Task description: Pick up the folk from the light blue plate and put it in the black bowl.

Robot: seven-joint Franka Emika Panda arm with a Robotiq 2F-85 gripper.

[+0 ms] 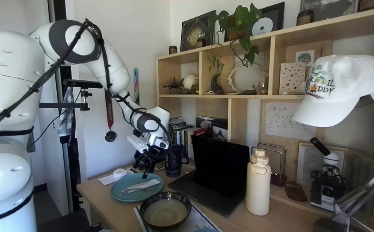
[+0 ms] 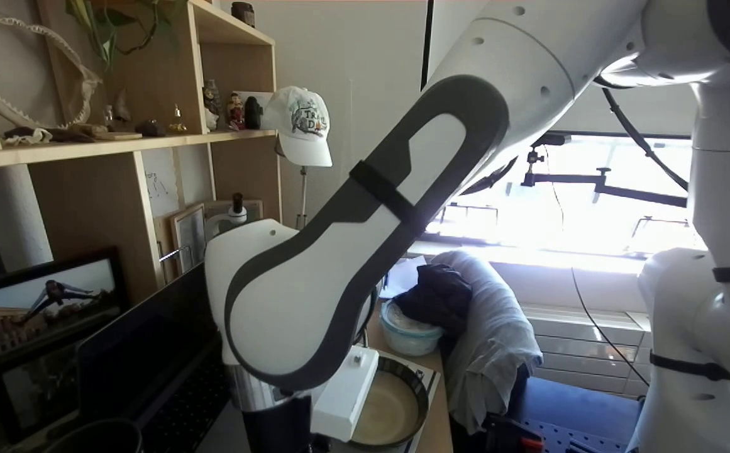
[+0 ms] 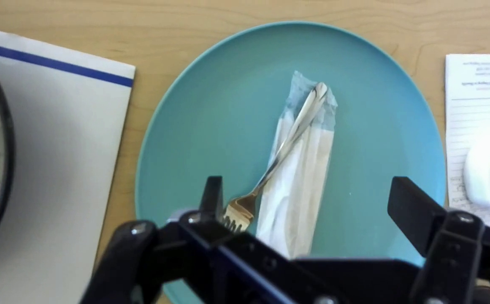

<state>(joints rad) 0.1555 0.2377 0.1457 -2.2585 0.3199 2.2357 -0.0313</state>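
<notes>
The silvery fork [image 3: 275, 162] lies on the light blue plate [image 3: 202, 118] in the wrist view, slanted across a white paper-and-plastic packet [image 3: 299, 185]. Its tines are at the lower left, partly hidden by a finger. The plate also shows in an exterior view [image 1: 119, 193], where the fork is hard to make out. The black bowl [image 1: 167, 211] stands beside the plate, with a tan inside; it also shows in an exterior view [image 2: 385, 409] and at the wrist view's left edge [image 3: 5, 139]. My gripper [image 3: 306, 188] is open and empty above the plate, its fingers either side of fork and packet.
An open laptop [image 1: 220, 170], a dark mug [image 1: 173, 162] and a cream bottle [image 1: 258, 183] stand near the plate and bowl. A white roll [image 1: 120, 173] lies on a notepad [image 3: 477, 105]. The bowl rests on a white, blue-striped sheet [image 3: 67, 109]. A shelf [image 1: 203, 96] stands behind.
</notes>
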